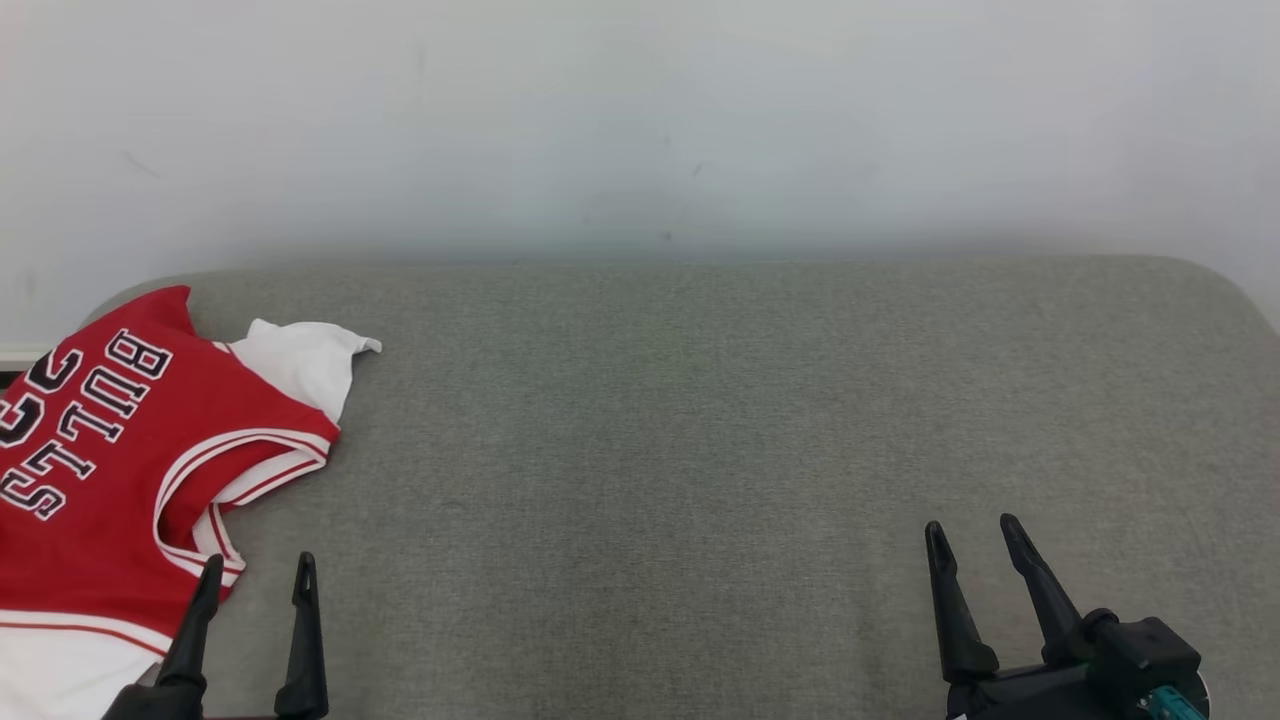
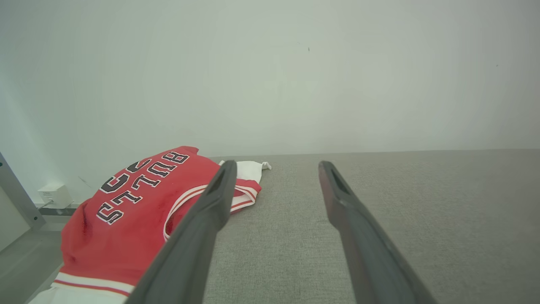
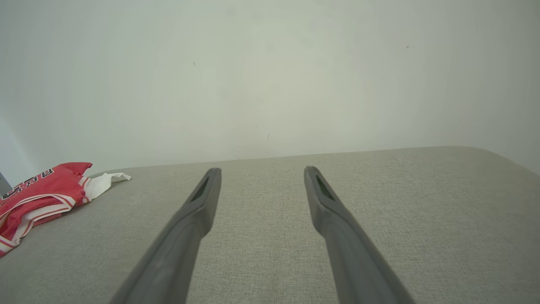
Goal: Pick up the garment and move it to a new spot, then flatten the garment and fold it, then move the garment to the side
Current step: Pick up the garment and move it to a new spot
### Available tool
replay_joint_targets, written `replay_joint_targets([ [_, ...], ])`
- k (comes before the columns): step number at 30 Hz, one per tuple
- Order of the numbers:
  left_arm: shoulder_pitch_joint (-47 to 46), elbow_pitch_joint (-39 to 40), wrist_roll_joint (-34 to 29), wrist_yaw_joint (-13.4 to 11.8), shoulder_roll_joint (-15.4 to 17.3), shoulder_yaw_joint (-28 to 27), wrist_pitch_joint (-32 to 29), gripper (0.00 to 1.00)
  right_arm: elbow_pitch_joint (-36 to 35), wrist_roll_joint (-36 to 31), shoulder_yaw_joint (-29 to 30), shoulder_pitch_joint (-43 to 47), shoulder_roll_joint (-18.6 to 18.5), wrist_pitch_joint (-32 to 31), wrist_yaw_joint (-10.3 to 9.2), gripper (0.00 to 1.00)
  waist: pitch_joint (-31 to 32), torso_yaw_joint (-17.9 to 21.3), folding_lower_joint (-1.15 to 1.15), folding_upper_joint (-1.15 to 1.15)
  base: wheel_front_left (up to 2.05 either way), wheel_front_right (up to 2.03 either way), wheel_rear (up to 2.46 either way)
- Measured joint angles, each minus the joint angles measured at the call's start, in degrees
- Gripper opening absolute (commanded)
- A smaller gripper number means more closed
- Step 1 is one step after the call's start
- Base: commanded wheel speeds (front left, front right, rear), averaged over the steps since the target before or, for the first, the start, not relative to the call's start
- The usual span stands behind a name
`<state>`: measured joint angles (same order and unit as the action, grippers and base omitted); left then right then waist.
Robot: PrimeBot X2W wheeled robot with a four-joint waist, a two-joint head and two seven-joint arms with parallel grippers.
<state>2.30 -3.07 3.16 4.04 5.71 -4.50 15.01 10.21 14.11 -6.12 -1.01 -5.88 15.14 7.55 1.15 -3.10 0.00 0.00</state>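
1. At the far left of the grey fabric-covered surface (image 1: 650, 450) lies a red basketball jersey (image 1: 110, 470). It is rumpled and runs off the left and bottom edges of the head view.
2. Its "BULLS" lettering (image 1: 90, 420) and part of a number are in black with white outlines, and they read upside down from the robot's side.
3. White-and-red trim edges the neckline, a white band crosses the jersey lower down, and a fold of white fabric (image 1: 305, 360) pokes out at its far right corner, towards the wall (image 1: 640, 120).
4. The left hand (image 1: 258, 560) sits at the lower left with its two dark fingers spread wide and nothing between them.
5. Its left finger overlaps the jersey's near right edge in the head view, and in the left wrist view it crosses in front of the neckline. It does not touch the cloth.
6. The left hand's right finger is over bare grey fabric just beside the jersey.
7. The right hand (image 1: 970, 524) is at the lower right, well apart from the jersey, with its fingers equally wide apart and empty above bare surface.
8. In the left wrist view a small white box (image 2: 52, 195) sits low on the wall beyond the jersey.
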Motion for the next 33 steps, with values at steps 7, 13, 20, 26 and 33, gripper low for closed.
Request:
replay_joint_targets([
  [7,0.36,0.33,-0.22,-0.30,0.18,-1.02,0.10,1.00,-0.02,0.00,-0.44,0.14,0.35,0.00,0.00,1.00,-0.08,-2.99,0.00,0.00,0.00,0.00,0.00],
  [13,0.84,0.11,-0.40,-0.47,0.11,-1.08,0.11,1.00,0.21,0.02,-0.56,0.65,0.47,-0.01,0.00,1.00,0.03,-6.97,0.00,0.00,0.00,0.00,0.00],
  [20,1.08,-0.35,-0.37,-0.56,0.03,-1.58,0.11,1.00,0.44,0.03,-0.83,1.02,0.59,-0.01,0.00,1.00,0.21,-12.84,0.00,0.00,0.00,0.00,0.00],
  [26,1.78,-0.80,-0.21,-1.04,0.04,-2.67,0.11,1.00,0.70,0.07,-1.24,1.04,0.70,0.00,0.00,1.00,0.37,-18.53,0.00,0.00,0.00,0.00,0.00],
  [33,2.87,-0.26,0.48,-1.89,-0.01,-4.79,0.11,1.00,1.38,0.09,-3.69,-0.96,0.63,0.00,0.00,1.00,0.08,-23.63,0.00,0.00,0.00,0.00,0.00],
])
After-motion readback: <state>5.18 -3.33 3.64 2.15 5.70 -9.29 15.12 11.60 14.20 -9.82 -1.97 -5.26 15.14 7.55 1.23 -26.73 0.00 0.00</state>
